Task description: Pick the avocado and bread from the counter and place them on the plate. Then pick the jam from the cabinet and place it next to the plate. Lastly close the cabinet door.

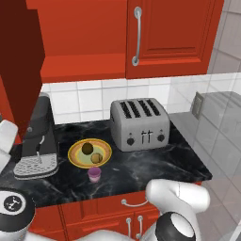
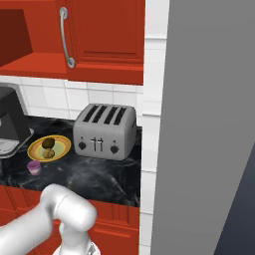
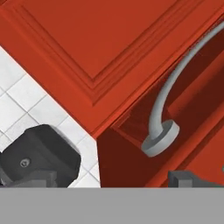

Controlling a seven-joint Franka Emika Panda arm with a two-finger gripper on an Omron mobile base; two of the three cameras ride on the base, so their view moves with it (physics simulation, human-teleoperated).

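Note:
The plate [image 1: 75, 156] [image 2: 61, 144] lies on the black counter [image 1: 155, 164] left of the toaster. On it sit the dark avocado [image 1: 87, 148] [image 2: 48, 143] and the tan bread [image 1: 97, 157] [image 2: 48, 154]. The lilac jam [image 1: 94, 174] [image 2: 34, 167] stands upright on the counter just in front of the plate. The cabinet door [image 1: 19, 70] stands swung out at the far left, baring the cabinet's red shelf [image 1: 80, 66]. In the hand view my gripper [image 3: 113, 179] is open with nothing between its fingers. The door's silver handle [image 3: 164, 109] hangs close ahead, a little to the right.
A grey four-slot toaster [image 1: 140, 124] [image 2: 104, 130] stands right of the plate. A black coffee machine [image 1: 40, 136] [image 3: 39, 153] sits at the left under the open door. A second, closed red door [image 1: 174, 33] hangs above the toaster. A tall grey wall [image 2: 209, 124] bounds the right.

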